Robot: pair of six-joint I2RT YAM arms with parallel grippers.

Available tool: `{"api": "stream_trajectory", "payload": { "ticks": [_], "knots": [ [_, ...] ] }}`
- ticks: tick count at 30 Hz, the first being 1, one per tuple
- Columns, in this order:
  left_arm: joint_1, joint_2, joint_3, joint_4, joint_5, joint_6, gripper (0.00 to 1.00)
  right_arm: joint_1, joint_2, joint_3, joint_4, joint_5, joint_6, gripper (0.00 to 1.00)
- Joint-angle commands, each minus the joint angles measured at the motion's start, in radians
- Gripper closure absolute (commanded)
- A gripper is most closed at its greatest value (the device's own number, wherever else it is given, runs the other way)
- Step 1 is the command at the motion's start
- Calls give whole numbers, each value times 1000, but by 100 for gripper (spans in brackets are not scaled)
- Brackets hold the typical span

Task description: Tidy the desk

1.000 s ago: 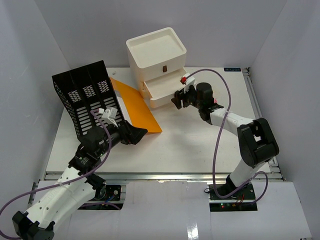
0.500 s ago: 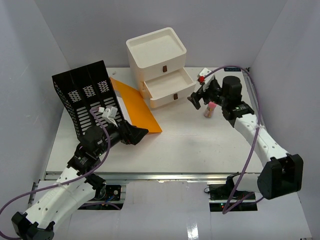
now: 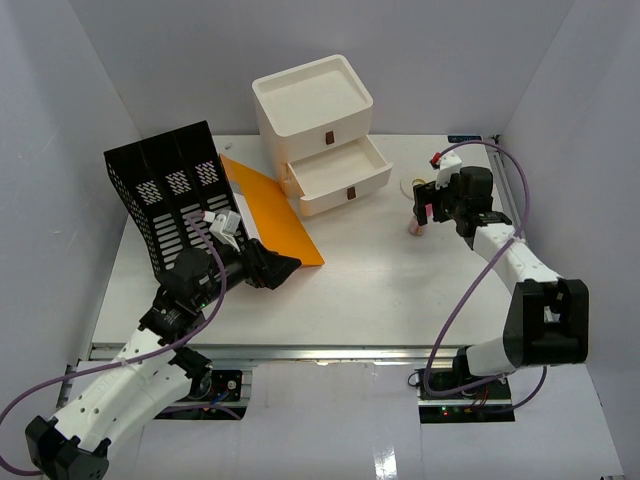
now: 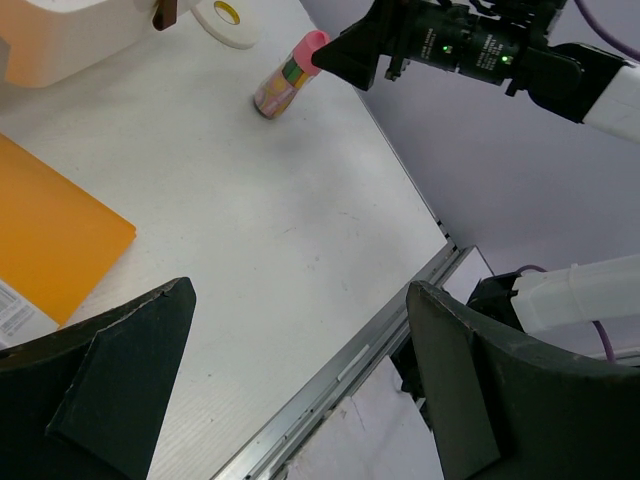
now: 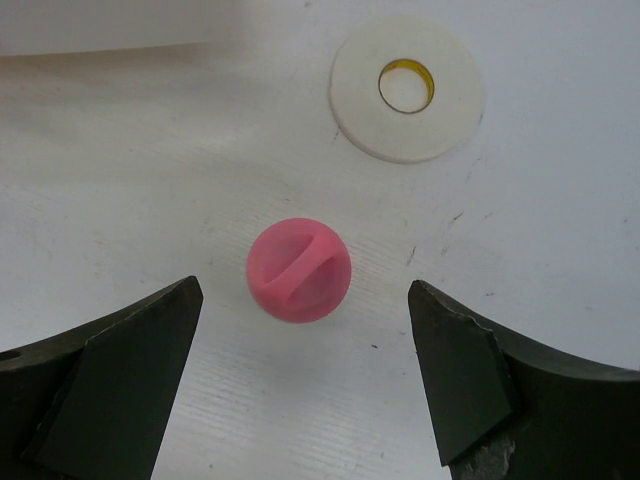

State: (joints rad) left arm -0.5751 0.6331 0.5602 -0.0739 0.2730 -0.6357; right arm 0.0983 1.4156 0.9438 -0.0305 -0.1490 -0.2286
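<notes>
The desk (image 3: 400, 290) is a wide white tabletop with a metal rail along its front edge. A clear tube of coloured pencils with a pink cap stands upright on it at the right. Its round pink cap (image 5: 298, 270) shows from above in the right wrist view, and the tube (image 4: 285, 75) also shows in the left wrist view. My right gripper (image 3: 428, 200) is open just above the tube, one finger on each side of the cap (image 5: 303, 283), not touching it. My left gripper (image 3: 285, 268) is open and empty, well above the desk next to the orange folder (image 3: 275, 215).
A cream two-drawer box (image 3: 315, 110) stands at the back with its lower drawer (image 3: 340, 170) pulled open. A white tape roll (image 5: 405, 88) lies flat just beyond the tube. A black mesh file rack (image 3: 170, 200) stands at the back left, and the folder leans from it.
My right arm has swung right from the open drawer to above the pink-capped tube, its jaws open. My left gripper has shifted slightly.
</notes>
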Motion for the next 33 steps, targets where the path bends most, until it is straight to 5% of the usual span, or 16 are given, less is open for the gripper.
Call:
{"api": "stream_trajectory", "payload": {
  "ticks": [1, 6, 17, 21, 33],
  "knots": [
    [1, -6, -8, 28, 21, 2, 2, -6, 83, 62, 61, 26, 76, 9],
    [1, 43, 6, 57, 46, 20, 2, -8, 133, 52, 66, -29, 134, 4],
    [-40, 376, 179, 213, 153, 200, 2, -74, 168, 52, 119, -160, 194, 74],
    [-112, 522, 263, 257, 136, 357, 2, -120, 130, 34, 138, -255, 220, 87],
    [-261, 1004, 592, 355, 91, 753, 2, -181, -123, -155, 162, -823, 500, 92]
  ]
}}
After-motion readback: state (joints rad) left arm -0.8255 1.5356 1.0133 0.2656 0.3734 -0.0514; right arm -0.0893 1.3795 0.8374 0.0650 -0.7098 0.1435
